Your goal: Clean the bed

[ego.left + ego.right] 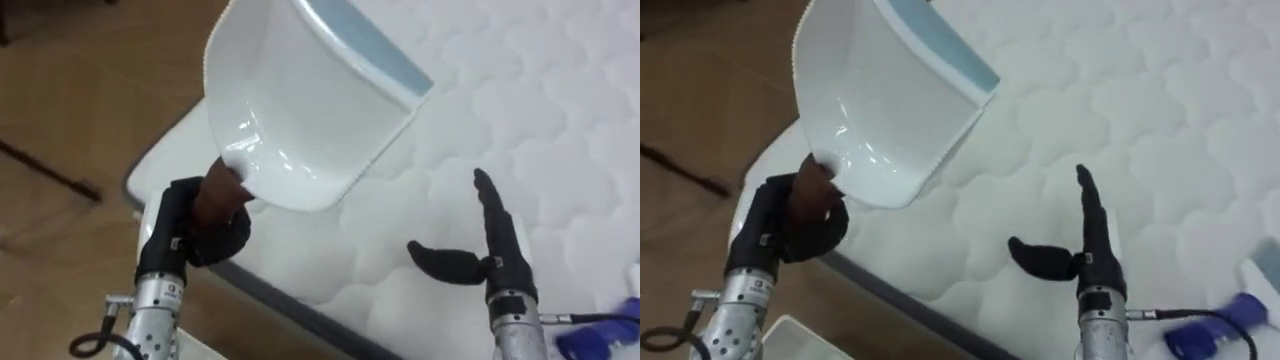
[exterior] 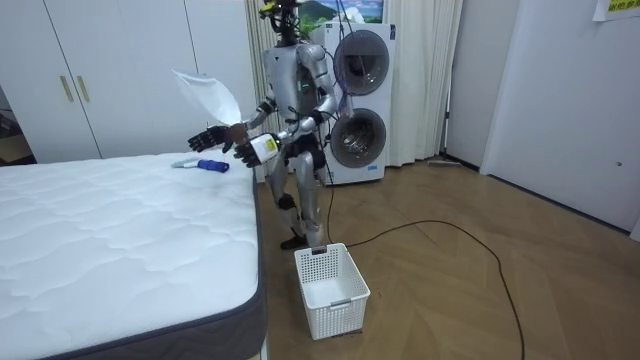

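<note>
Standing at a corner of the bed (image 1: 520,90), the robot faces the quilted white mattress, with wooden floor (image 1: 80,90) to the left of the bed's edge.

Eye views, left to right: the left hand (image 1: 200,225) is beside the bed's corner, its fingers (image 1: 232,232) curled tight round a brown handle (image 1: 215,190). From that handle a white dustpan (image 1: 300,110) rises, tilted, with its hollow toward the camera and a pale blue strip along its far lip; it hangs in the air above the corner, clear of the mattress. The right hand (image 1: 490,255) is over the mattress, fingers straight and pointing away, thumb spread toward the left, holding nothing. A blue brush (image 1: 600,335) lies on the mattress at the lower right, just beside the right forearm.

Room view, left to right: white wardrobe doors (image 2: 100,70) stand behind the bed; the brush lies near the bed's far edge, below the raised dustpan; a white slatted basket (image 2: 332,290) stands on the floor near the robot's feet; two stacked washing machines (image 2: 360,100) are behind the robot.
</note>
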